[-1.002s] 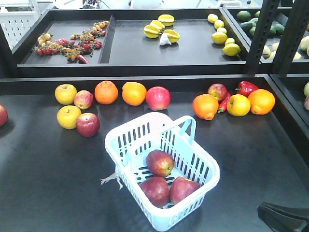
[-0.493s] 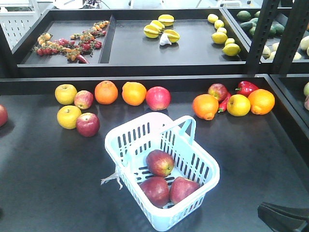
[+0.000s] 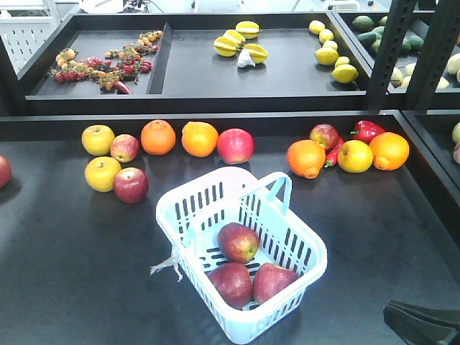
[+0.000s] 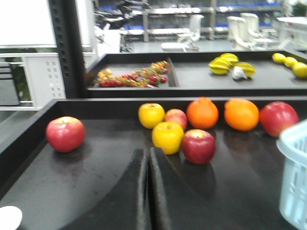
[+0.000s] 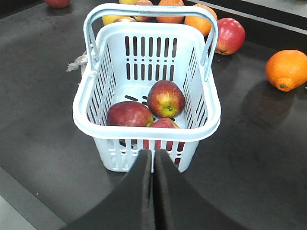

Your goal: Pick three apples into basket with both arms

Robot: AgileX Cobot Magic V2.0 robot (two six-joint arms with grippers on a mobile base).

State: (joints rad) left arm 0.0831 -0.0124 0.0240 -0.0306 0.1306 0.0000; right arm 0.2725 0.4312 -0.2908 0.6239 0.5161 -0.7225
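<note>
Black display table (image 3: 72,287) with raised rim; black upper shelf trays (image 3: 194,79) behind; white perforated panel (image 4: 45,79); distant white chairs (image 4: 244,24), bright light.

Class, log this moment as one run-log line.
apples: three in basket | left gripper: shut, empty | right gripper: shut, empty

Three apples (image 3: 238,242) lie in the basket (image 3: 309,248) near the table's (image 3: 72,273) front edge; a dark shape (image 3: 420,322), possibly a claw, occupies the front right corner.

We are looking at a mock produce shop: behind the basket (image 3: 241,251), black display bins (image 3: 194,72) are holding fruit.
</note>
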